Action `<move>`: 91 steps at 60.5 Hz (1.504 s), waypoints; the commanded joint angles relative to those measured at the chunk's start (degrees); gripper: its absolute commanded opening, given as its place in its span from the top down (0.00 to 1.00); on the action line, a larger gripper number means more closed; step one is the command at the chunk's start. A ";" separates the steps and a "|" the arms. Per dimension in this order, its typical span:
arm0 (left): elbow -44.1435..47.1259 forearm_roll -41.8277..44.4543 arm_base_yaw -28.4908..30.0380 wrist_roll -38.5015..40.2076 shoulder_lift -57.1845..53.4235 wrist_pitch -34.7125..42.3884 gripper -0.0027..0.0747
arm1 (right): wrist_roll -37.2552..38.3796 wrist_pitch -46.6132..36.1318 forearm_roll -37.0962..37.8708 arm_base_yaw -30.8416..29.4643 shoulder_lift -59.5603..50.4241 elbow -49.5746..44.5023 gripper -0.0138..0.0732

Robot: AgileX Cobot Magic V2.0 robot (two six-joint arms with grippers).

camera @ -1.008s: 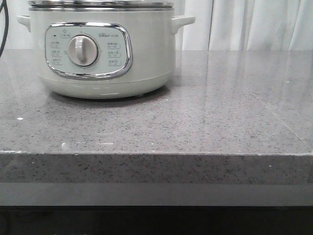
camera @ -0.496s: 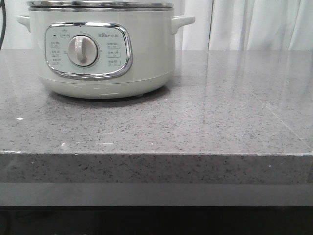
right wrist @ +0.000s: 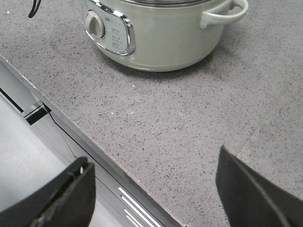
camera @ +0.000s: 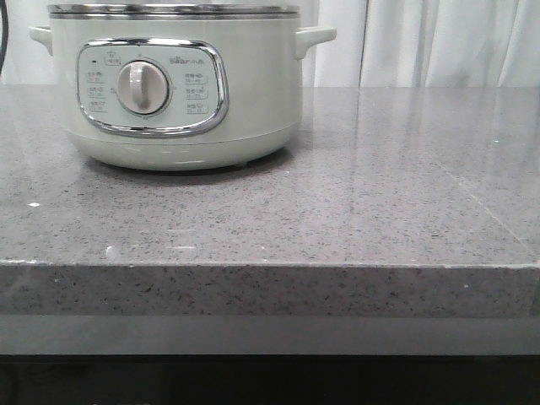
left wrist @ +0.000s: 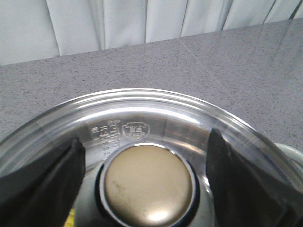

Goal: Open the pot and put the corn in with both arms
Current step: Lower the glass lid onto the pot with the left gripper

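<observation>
Left end effector (left wrist: 144,163) poised over the lidded pot, right one clear of it.
The large round pale grey-green electric pot (camera: 173,84) sat on the speckled grey stone surface (camera: 354,211), its glass lid (left wrist: 156,113) on; black fingers (left wrist: 47,175) straddled the brass-coloured round knob (left wrist: 147,183), spread apart. The right end effector (right wrist: 156,189) hung released above the surface edge.

pot (camera: 253,101): pale grey-green, chrome panel frame
knob (left wrist: 148,183): dull gold
bench (camera: 354,219): grey speckled
my tool fingers (right wrist: 251,194): black

pot (camera: 177,93) top cropped in front view, panel labels (camera: 196,93) illegible, corn mostly hidden
</observation>
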State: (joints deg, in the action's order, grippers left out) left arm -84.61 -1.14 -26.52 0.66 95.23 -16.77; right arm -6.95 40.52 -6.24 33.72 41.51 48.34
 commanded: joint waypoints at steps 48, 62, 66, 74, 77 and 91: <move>22.29 0.45 -0.10 0.44 -41.79 -16.21 0.26 | 0.01 -3.88 -0.01 -0.29 -0.26 1.51 0.21; 36.14 0.45 -0.10 0.44 -54.63 -15.49 0.26 | 0.01 -3.88 -0.01 -0.29 -0.26 1.51 0.21; 38.78 0.45 -0.10 0.44 -57.19 -15.49 0.26 | 0.01 -3.88 -0.01 -0.29 -0.26 1.51 0.21; 42.54 0.45 -0.10 0.44 -60.59 -15.37 0.26 | 0.01 -3.88 -0.01 -0.29 -0.26 1.51 0.21; 43.09 0.45 -0.10 0.44 -61.29 -15.37 0.26 | 0.01 -3.88 -0.01 -0.29 -0.26 1.51 0.21; 43.47 0.45 -0.10 0.44 -61.56 -15.25 0.57 | 0.01 -3.53 -0.01 -0.29 -0.16 1.51 0.49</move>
State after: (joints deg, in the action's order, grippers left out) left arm -39.57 -0.56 -26.52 0.66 33.64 -36.53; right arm -6.81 40.62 -6.24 33.72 41.51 48.34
